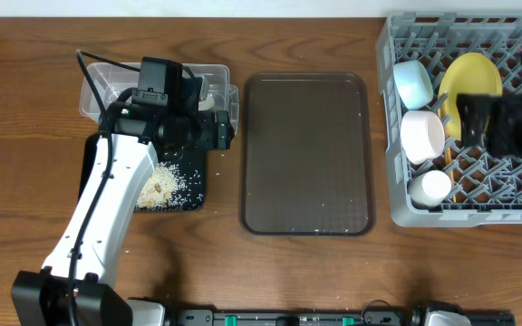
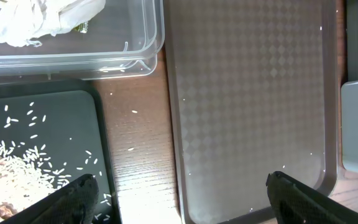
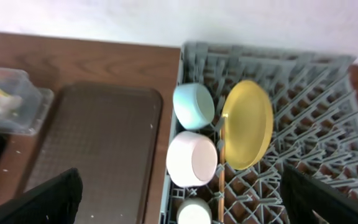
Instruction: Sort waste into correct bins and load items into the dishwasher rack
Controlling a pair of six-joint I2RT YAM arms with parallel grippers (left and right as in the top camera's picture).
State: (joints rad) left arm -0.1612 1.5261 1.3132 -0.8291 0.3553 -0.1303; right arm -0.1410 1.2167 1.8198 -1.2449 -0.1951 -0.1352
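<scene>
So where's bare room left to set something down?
The brown serving tray, between the black tray and the rack, is bare but for specks. Bare wood runs in front of it. Crowded: the rack's side by that tray, full of dishes, and the clear tub under the left arm.

The surface [image 1: 25,109] is dark brown wood with a visible grain, running the full width of the overhead view. At ten o'clock a clear tub [image 1: 98,81] sits on it, and just below that, toward nine o'clock, lies a shallow black tray [image 1: 198,167], the two close together with their long sides parallel. In the centre rests a larger brown serving tray [image 1: 306,154], set apart from both by a strip of bare wood. At three o'clock stands the grey dishwasher rack [image 1: 478,217], reaching the edge of the view, a narrow gap between it and the serving tray. A few loose rice grains [image 2: 134,112] lie on the wood between the black tray and the serving tray.
</scene>
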